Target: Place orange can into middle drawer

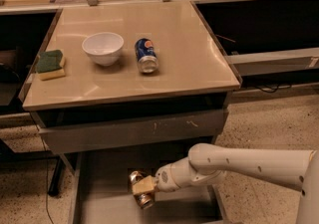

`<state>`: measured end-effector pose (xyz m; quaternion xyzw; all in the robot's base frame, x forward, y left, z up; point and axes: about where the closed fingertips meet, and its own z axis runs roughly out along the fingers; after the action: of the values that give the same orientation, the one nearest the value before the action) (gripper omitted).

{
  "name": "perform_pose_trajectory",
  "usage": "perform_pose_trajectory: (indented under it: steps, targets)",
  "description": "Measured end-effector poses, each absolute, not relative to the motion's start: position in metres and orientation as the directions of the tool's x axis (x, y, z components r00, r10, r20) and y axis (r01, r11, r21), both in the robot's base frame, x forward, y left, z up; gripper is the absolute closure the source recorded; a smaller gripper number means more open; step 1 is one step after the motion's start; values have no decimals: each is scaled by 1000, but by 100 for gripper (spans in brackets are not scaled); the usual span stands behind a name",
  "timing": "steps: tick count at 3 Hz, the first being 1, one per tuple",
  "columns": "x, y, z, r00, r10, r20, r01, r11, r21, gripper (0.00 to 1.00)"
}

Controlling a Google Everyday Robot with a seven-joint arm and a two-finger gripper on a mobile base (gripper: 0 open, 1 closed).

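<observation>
The gripper (145, 186) was clenched on the orange can (145, 200), low inside the open middle drawer (107, 178), over its grey floor. The beige tabletop (189, 63) carried a white bowl (102, 47), a blue can (146, 55) on its side and a green sponge (50, 63) — speckled flooring (269, 123) surrounded the unit.

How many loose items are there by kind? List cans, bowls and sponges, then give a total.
Cans: 2. The blue can lies on the table; the orange can is gripped by the hand, low in the open middle drawer.
Bowls: 1. A white bowl on the table.
Sponges: 1. A green and yellow sponge on the table.
Total: 4
</observation>
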<state>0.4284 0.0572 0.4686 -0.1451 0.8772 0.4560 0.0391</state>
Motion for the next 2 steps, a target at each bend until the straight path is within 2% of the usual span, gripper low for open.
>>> perform_pose_trajectory:
  steps: [2]
  targets:
    - [448,43,436,-973,-147,-177,-230,610,758,100]
